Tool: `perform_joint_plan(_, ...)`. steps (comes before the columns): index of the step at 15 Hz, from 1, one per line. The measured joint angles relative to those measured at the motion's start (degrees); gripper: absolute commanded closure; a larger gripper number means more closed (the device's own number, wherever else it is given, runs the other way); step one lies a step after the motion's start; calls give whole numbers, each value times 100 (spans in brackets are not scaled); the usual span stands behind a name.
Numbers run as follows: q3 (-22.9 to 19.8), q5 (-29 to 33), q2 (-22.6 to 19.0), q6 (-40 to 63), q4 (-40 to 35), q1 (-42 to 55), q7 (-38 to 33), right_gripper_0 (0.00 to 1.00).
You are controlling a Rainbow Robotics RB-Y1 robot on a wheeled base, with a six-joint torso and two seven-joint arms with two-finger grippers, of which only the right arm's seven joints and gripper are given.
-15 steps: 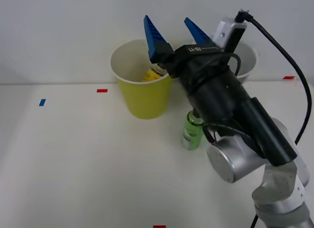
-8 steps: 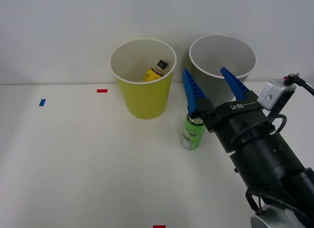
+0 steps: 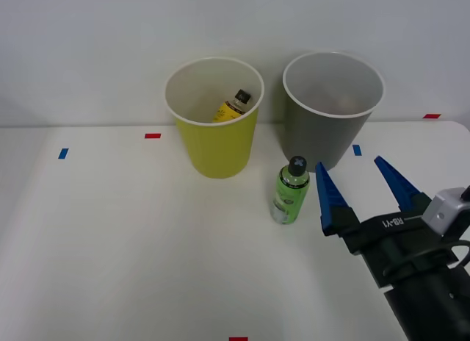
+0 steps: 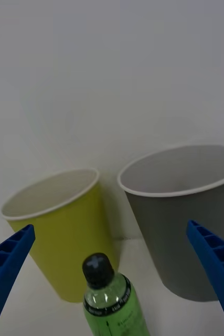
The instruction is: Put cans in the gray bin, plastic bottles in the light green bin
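Two bins stand side by side: the gray bin, and the light green bin holding the yellow bottle. The green bottle stands upright before them. The right gripper, fingers spread and empty, should approach level and centre on its body.

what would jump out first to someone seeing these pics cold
Two tall wastebaskets stand side by side at the back of the table: the light green bin on the left, with the yellow-labelled bottle lying inside it, and the gray bin on the right. In front of them the green bottle stands upright, and the right end effector sits just to its right, blue fingers spread open.
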Motion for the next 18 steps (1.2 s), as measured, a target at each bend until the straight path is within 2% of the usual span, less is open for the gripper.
perform_joint_plan(4,-114,235,76,-179,2,1106,265,0)
perform_joint_plan(7,-119,408,264,-219,151,1582,648,0)
perform_joint_plan(13,-152,489,1043,-1471,1587,1834,1877,0)
perform_joint_plan(16,-283,506,1318,-2129,2129,2093,2037,0)
perform_joint_plan(18,-367,577,1448,-2255,2209,2311,2035,0)
